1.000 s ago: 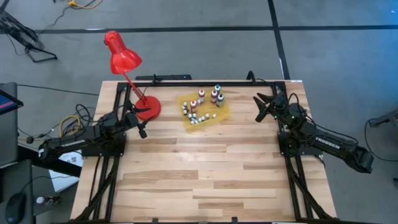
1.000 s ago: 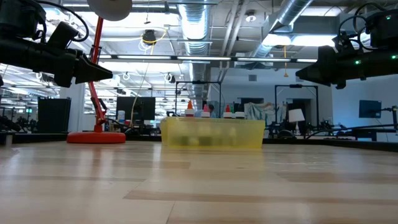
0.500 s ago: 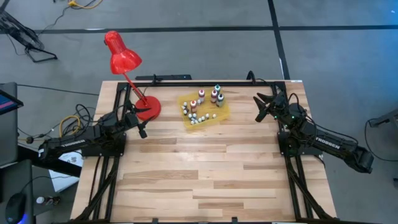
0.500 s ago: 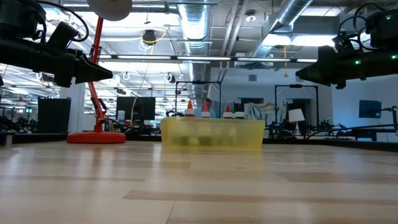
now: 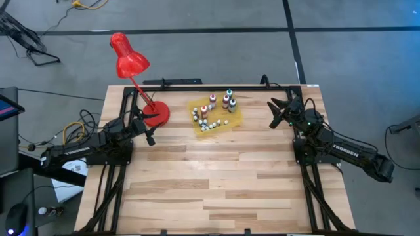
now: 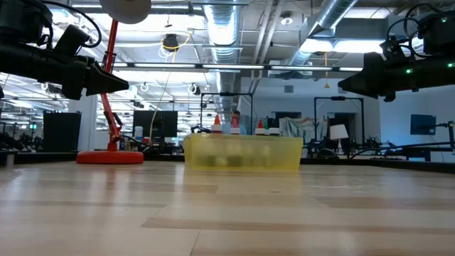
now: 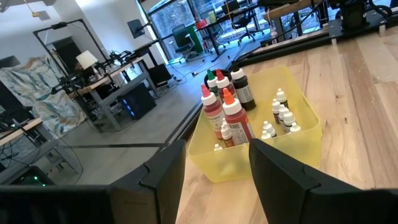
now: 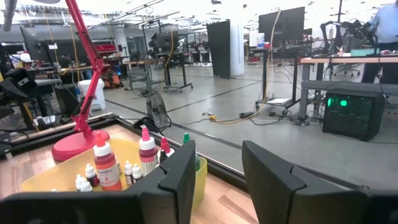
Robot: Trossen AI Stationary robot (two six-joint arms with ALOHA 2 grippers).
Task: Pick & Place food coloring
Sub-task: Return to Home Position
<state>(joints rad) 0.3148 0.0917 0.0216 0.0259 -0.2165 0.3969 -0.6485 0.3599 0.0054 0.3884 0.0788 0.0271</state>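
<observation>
Both partly open, holding nothing: left claw (image 5: 150,131), right claw (image 5: 273,113). Ahead of each, between the two: bin (image 5: 235,122), bottles (image 5: 226,101) upright inside. Right claw marginally nearer, seemingly. No bottle seen outside it; likely only retreat remaining.

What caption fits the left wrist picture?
Food coloring bottles stand in the yellow bin, seen past the open left hand.

A grey concrete floor (image 5: 197,16) crossed by dark lines surrounds the pale plank table (image 5: 216,177). A red desk lamp (image 5: 128,60) stands at the table's far left corner. Loose cables (image 5: 75,128) lie on the floor off the left edge. Beyond the far edge is an open workshop, with silver ducts (image 6: 224,32) and bright strip lights (image 6: 320,44) overhead and desks with dark monitors (image 6: 160,122).
</observation>
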